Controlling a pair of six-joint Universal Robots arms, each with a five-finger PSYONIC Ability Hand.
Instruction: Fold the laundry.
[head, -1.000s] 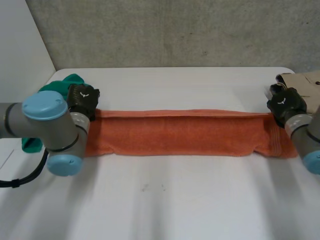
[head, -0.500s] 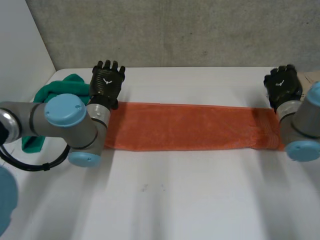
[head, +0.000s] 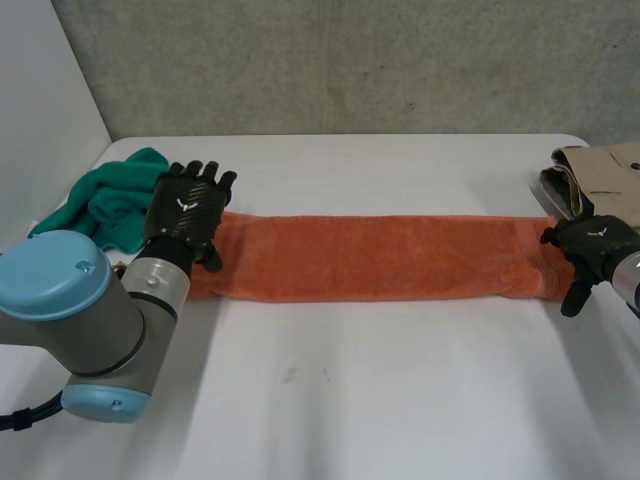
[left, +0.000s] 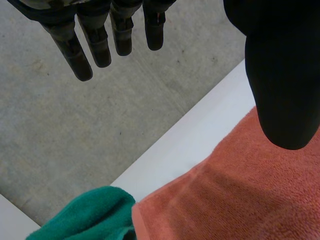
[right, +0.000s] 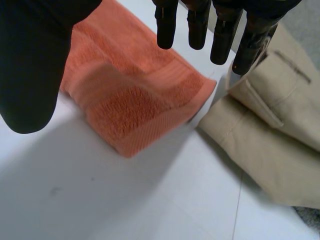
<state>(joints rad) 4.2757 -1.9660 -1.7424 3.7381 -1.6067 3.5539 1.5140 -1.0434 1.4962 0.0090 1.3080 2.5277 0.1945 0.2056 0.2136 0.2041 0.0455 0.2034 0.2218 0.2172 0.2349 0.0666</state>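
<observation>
Left hand (head: 188, 210) open, fingers (left: 95, 45) straight and spread with nothing in them, hovering over the left end of the orange towel (head: 370, 258); its wrist view has that end's corner (left: 240, 190) under the palm. Right hand (head: 592, 245) likewise wide, fingers (right: 200, 25) straight and holding nothing, at the towel's right end (right: 135, 105). Left hand is clear of the cloth; cannot tell whether the right hand touches it.

Towel lies as a long narrow band across the middle of the frame, left to right, already doubled lengthwise by the look of its thick ends. It sits flat on the white table (head: 350, 400).

Judgement: the lengthwise fold looks done; the step in hand is likely taking hold of the ends for a fold end to end.
- pinch all layers at each end, not just the top one, or the band will open
- take the corners, not the middle of the short edge, so the edges stay square
- carry one end over onto the other and keep the long edges lined up

Neighbours to mind: green cloth (head: 110, 205) bunched at middle left of the frame, just beside the towel's left end (left: 90, 215); beige garment (head: 605, 170) at upper right, right next to the right end (right: 270, 130). Either could get caught up in a careless grasp
</observation>
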